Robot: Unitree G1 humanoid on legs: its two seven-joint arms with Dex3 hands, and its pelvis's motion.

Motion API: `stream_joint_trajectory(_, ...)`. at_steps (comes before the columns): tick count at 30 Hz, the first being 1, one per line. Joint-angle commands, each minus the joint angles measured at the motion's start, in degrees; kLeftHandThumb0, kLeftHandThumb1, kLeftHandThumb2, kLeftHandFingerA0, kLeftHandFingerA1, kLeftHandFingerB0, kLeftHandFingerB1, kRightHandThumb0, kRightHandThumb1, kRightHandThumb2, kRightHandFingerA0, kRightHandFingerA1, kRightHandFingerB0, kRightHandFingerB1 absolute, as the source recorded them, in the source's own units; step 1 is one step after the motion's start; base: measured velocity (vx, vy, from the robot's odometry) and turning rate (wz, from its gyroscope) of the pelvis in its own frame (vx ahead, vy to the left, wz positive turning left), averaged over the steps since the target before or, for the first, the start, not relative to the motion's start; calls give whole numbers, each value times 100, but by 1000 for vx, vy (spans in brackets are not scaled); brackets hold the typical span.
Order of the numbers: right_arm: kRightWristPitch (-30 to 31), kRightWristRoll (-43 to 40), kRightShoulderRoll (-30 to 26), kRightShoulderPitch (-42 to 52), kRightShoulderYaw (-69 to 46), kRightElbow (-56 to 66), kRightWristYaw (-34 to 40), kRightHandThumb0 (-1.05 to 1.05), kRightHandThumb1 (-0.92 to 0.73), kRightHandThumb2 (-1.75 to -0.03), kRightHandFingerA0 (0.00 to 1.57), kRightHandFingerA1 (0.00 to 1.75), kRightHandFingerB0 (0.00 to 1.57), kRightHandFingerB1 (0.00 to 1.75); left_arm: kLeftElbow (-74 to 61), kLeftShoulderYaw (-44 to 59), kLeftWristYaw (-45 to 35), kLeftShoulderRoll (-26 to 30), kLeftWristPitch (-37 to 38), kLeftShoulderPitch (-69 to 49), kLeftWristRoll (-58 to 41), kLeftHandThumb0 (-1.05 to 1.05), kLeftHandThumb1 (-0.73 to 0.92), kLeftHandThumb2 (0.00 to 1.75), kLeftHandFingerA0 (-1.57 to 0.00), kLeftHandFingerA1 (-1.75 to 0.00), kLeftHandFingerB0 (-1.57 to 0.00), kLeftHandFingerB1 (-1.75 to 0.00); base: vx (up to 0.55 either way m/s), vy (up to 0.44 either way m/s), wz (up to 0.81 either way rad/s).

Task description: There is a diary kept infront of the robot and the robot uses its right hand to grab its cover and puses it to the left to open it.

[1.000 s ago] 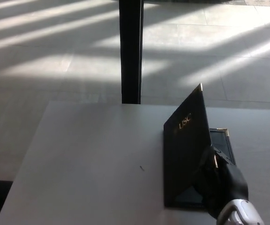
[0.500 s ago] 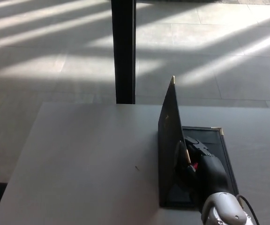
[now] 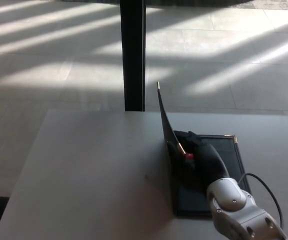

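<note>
A black diary with gold corners lies on the grey table, right of centre. Its cover stands past upright and leans slightly to the left, seen almost edge-on. My right hand comes in from the lower right and rests against the inner face of the cover near its lower edge, fingers curled at the cover's edge. Whether they pinch the cover or only press on it is hidden. The dark inner page shows to the right of the hand. My left hand does not show.
A black vertical post stands just behind the table's far edge. Sunlit floor tiles lie beyond. The table's left half holds only a tiny dark speck. A black cable loops by my right wrist.
The cover has swung further left, from tilted right over the page to past vertical. My right hand has followed it leftwards. The camera shifted slightly.
</note>
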State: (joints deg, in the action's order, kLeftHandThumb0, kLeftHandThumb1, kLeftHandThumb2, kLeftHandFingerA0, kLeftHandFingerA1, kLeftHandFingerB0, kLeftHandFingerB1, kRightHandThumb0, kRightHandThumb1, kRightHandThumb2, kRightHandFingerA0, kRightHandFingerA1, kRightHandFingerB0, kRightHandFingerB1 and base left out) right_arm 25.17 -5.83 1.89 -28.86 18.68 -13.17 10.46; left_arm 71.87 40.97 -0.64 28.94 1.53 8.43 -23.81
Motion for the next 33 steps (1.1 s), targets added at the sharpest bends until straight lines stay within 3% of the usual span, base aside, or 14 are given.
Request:
stream_joint_trajectory(1,-283,751,-14,-406,490,-457,-382,-77,-92,-78,52,72,37,56,-8,-7,120,116,-40,56,-51,-105,92,118,-29,-172,-17,-141,0,0,0)
stream_joint_trajectory(2,-161,979,17,-520,798,-408,-396,-79,-92,-74,51,68,39,53,-2,-36,65,118,-56,62,-30,-105,92,119,-24,-167,-17,-141,0,0,0)
stream_joint_trajectory(3,3,1180,37,-621,1055,-369,-392,-78,-92,-74,52,66,39,51,14,-49,88,110,-39,76,-14,-92,71,155,-36,-117,0,-90,0,0,0)
stream_joint_trajectory(4,12,1205,96,-662,1153,-346,-432,-75,-92,-72,59,84,46,56,22,-56,65,104,-32,78,-11,-105,92,119,-28,-168,-16,-139,0,0,0)
stream_joint_trajectory(9,-134,1485,169,-884,1639,-491,-624,-72,-92,-69,59,82,49,59,17,-140,27,115,-43,117,20,-105,92,121,-20,-167,-12,-137,0,0,0)
stream_joint_trajectory(10,329,1610,303,-1117,2012,-475,-897,-74,-89,-68,55,74,42,53,5,-141,-24,114,-57,120,-2,-105,92,120,-17,-165,-9,-135,0,0,0)
stream_joint_trajectory(12,520,1930,274,-1239,2376,-438,-921,-75,-92,-67,65,80,47,54,4,-185,27,87,-53,172,22,-105,92,120,-22,-168,-13,-136,0,0,0)
stream_joint_trajectory(13,632,2119,247,-1309,2621,-382,-967,-78,-92,-70,60,76,45,54,-3,-210,60,73,-56,215,37,-105,92,120,-23,-169,-14,-137,0,0,0)
stream_joint_trajectory(16,583,2312,301,-1229,2900,-299,-838,-77,-90,-67,65,78,59,60,23,-220,116,74,-81,287,22,-105,92,119,-25,-167,-14,-137,0,0,0)
stream_joint_trajectory(19,679,2763,242,-1308,3377,-210,-832,-80,-91,-65,65,78,60,59,15,-314,132,87,-85,345,91,-105,92,121,-24,-169,-14,-137,0,0,0)
stream_joint_trajectory(20,975,3018,202,-1405,3687,-89,-948,-80,-91,-67,62,95,64,65,0,-310,118,87,-104,344,70,-105,92,120,-22,-167,-13,-135,0,0,0)
stream_joint_trajectory(22,1103,3262,167,-1401,3998,89,-989,-76,-88,-66,64,90,60,65,4,-342,65,92,-85,333,84,-105,92,120,-18,-165,-9,-133,0,0,0)
stream_joint_trajectory(28,1229,4506,-35,-1596,5194,28,-830,-80,-84,-65,88,95,71,65,5,-374,58,65,-37,350,65,-105,92,119,-20,-165,-12,-136,10,-6,6)
stream_joint_trajectory(33,1168,5046,-62,-1613,5642,93,-676,-76,-79,-64,87,90,72,64,32,-423,70,114,-101,449,87,-105,92,119,-17,-168,-10,-136,2,-2,2)
